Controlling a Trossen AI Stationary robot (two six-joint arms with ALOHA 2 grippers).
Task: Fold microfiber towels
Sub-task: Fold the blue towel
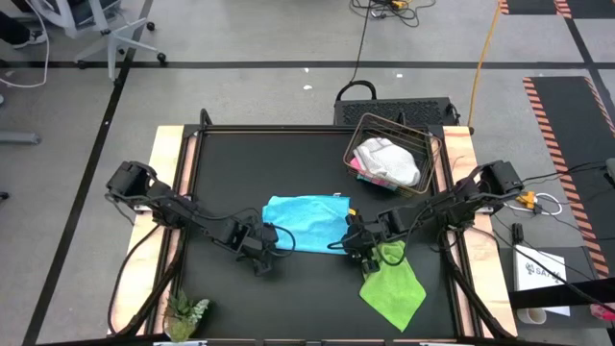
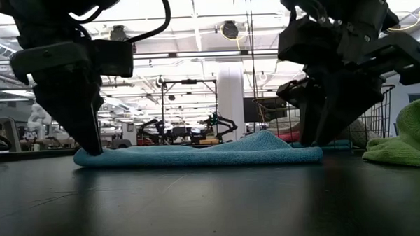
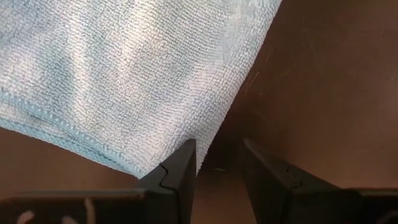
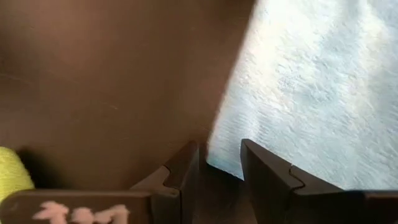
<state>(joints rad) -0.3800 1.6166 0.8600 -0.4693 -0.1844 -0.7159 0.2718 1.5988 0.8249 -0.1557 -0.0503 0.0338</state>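
Overhead ceiling strips [image 2: 193, 24] light the room evenly — bright, soft shadows. Level across the table [image 2: 199, 202], both arms read as backlit silhouettes. Wrist views are dim, warm-tinted; the right one is blurred — motion-smeared.

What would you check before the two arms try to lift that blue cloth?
1. Blue towel lying flat on the table: ok.
2. Left gripper at the towel's near left corner, fingers apart: ok.
3. Right gripper at the near right corner, fingers apart: ok.
4. Cloth actually between each pair of fingers: cannot tell.
5. Green towel lying clear of the blue one: ok, but close to the right gripper.
6. Other towels kept in the wire basket: ok.
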